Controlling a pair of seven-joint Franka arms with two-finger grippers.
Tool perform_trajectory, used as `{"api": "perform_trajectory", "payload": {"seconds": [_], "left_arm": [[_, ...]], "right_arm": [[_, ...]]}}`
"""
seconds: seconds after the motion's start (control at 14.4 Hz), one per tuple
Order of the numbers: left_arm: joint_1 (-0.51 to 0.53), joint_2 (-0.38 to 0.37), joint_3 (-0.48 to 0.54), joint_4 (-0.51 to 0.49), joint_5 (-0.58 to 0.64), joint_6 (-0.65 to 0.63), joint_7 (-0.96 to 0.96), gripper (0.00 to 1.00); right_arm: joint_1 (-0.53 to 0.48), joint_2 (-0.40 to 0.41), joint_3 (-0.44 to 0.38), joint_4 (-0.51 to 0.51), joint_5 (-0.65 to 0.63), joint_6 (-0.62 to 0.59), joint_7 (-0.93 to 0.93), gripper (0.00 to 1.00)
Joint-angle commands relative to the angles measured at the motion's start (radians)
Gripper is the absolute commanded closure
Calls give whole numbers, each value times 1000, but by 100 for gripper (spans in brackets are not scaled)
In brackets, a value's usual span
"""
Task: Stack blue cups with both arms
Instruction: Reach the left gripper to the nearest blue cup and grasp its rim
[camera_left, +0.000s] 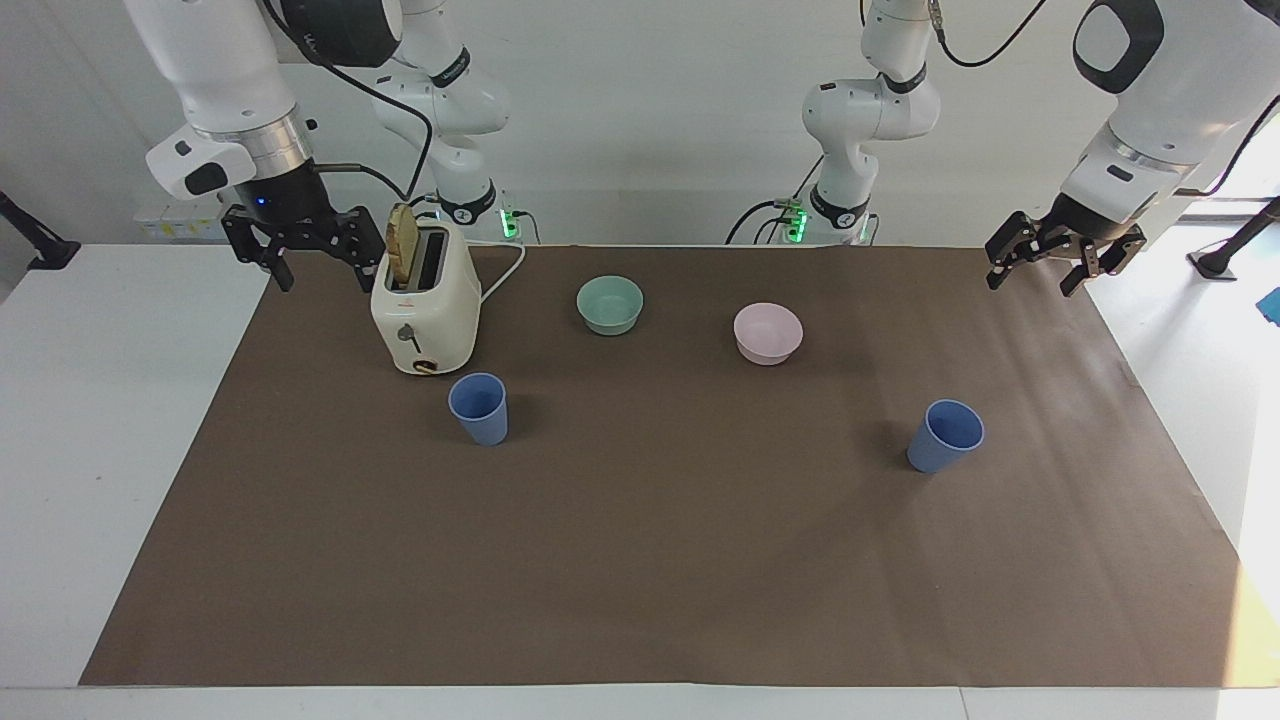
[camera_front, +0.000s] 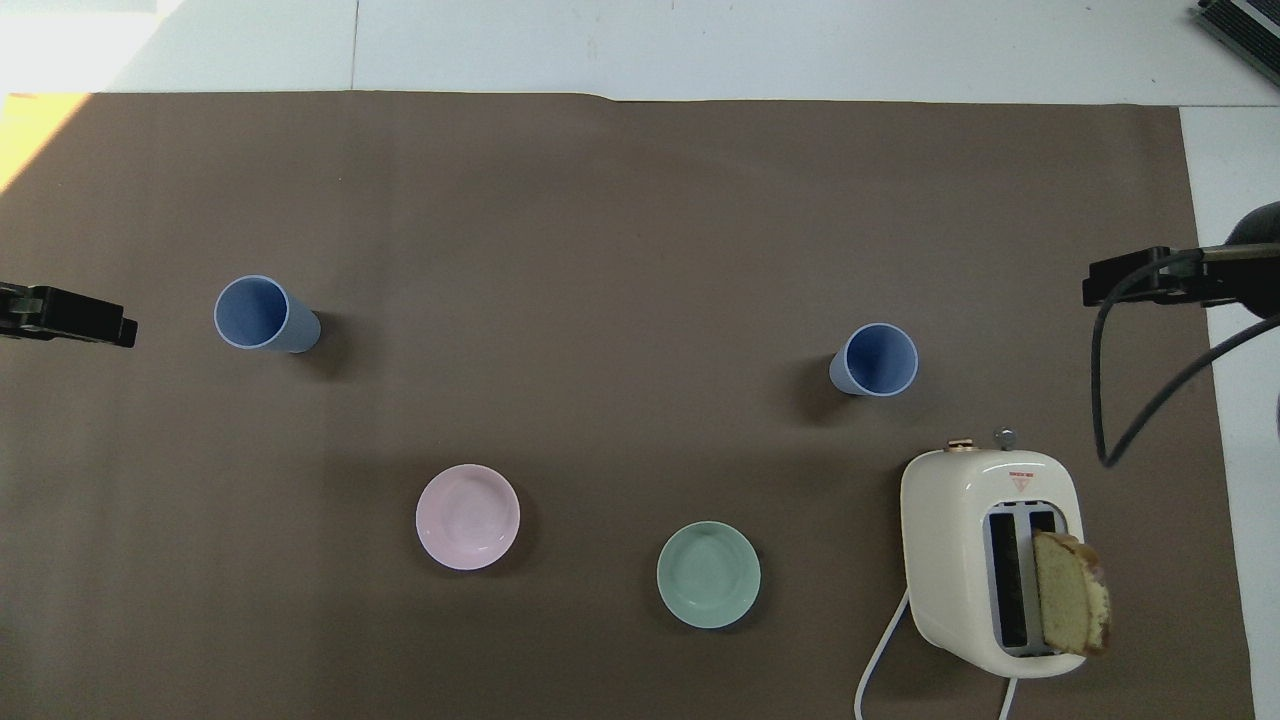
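Observation:
Two blue cups stand upright and apart on the brown mat. One cup (camera_left: 478, 408) is toward the right arm's end, just farther from the robots than the toaster; it also shows in the overhead view (camera_front: 873, 360). The other cup (camera_left: 945, 436) is toward the left arm's end and shows in the overhead view too (camera_front: 262, 315). My left gripper (camera_left: 1030, 283) hangs open and empty over the mat's edge at its own end, and its tip shows in the overhead view (camera_front: 70, 315). My right gripper (camera_left: 325, 283) hangs open and empty beside the toaster, over the mat's edge (camera_front: 1140, 278).
A cream toaster (camera_left: 425, 305) with a slice of bread (camera_left: 402, 245) in one slot stands near the right arm. A teal-green bowl (camera_left: 610, 304) and a pink bowl (camera_left: 767, 333) sit between the cups and the robots. The toaster's white cord (camera_left: 500, 275) runs toward the robots.

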Motion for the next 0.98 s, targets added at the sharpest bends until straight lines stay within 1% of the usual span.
{"api": "perform_trajectory", "payload": {"seconds": [0.0, 0.21, 0.35, 0.63, 0.91], "left_arm": [[-17, -28, 13, -96, -4, 74, 13, 0], [-17, -25, 13, -153, -6, 170, 59, 0], [-12, -19, 13, -193, -9, 262, 76, 0], [-5, 65, 15, -203, -10, 387, 76, 0], [0, 136, 15, -207, -13, 434, 65, 0]], "right_arm": [[-13, -14, 11, -17, -10, -2, 11, 0], [-13, -14, 11, -17, -9, -2, 11, 0], [-13, -14, 11, -17, -10, -2, 11, 0], [-13, -14, 11, -17, -10, -2, 11, 0], [-13, -15, 11, -18, -10, -2, 13, 0]]}}
